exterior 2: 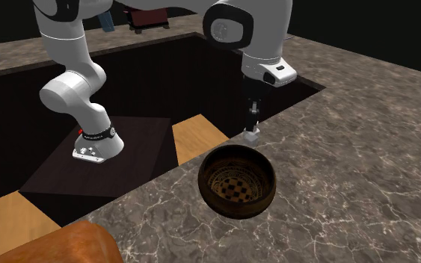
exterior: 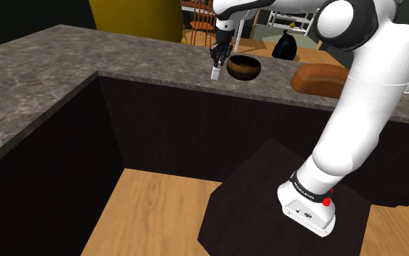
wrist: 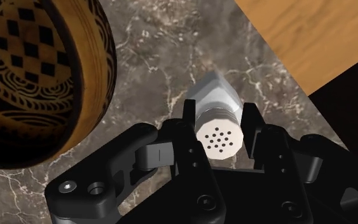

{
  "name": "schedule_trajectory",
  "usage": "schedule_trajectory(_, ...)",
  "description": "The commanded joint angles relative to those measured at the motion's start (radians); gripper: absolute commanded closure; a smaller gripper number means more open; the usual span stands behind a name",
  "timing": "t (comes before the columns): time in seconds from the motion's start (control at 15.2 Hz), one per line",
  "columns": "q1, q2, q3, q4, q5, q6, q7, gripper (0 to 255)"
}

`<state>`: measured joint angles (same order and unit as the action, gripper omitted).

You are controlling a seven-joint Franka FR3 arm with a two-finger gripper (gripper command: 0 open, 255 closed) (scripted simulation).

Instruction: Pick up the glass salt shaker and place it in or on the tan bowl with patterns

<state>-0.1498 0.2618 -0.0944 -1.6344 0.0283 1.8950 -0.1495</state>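
- I see the pincer [wrist: 219, 125] pointing down at the counter edge, narrowed onto the salt shaker [wrist: 214, 102]. One of the black fingers [wrist: 187, 122] presses on each side, just below the cap.
- The salt shaker is a pale, grey-white piece with a round cap dotted with holes, and the cap faces the wrist camera. It stands roughly upright between the fingers.
- I cannot tell whether its base rests on the stone or hangs just above it.
- In the shoulder view the pincer [exterior: 217, 61] and salt shaker [exterior: 216, 73] sit at the counter's near edge, just beside the bowl [exterior: 243, 73] on that view's left.
- In the second exterior view the pincer [exterior 2: 252, 123] holds the salt shaker [exterior 2: 253, 135] at the counter's edge, near the bowl [exterior 2: 231, 211] but apart from it.
- The bowl [wrist: 102, 76] is brown, with a chequered bottom and line patterns inside. It stands upright on the counter.
- The counter [exterior 2: 351, 149] is dark marbled stone.
- Past the edge lie a wooden floor [wrist: 311, 38] and the dark stand [exterior: 268, 182] carrying the white arm [exterior: 355, 124].
- A brown loaf-like lump [exterior: 319, 77] lies on the counter beyond the bowl, well apart from the pincer.
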Motion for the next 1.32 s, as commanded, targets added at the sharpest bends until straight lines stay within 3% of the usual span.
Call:
schedule_trajectory(0.0,0.000,-0.004,0.000,0.019,-0.001,-0.023,0.000,255)
schedule_trajectory(1.25,-0.005,0.011,-0.002,0.296,0.000,-0.286,0.002,255)
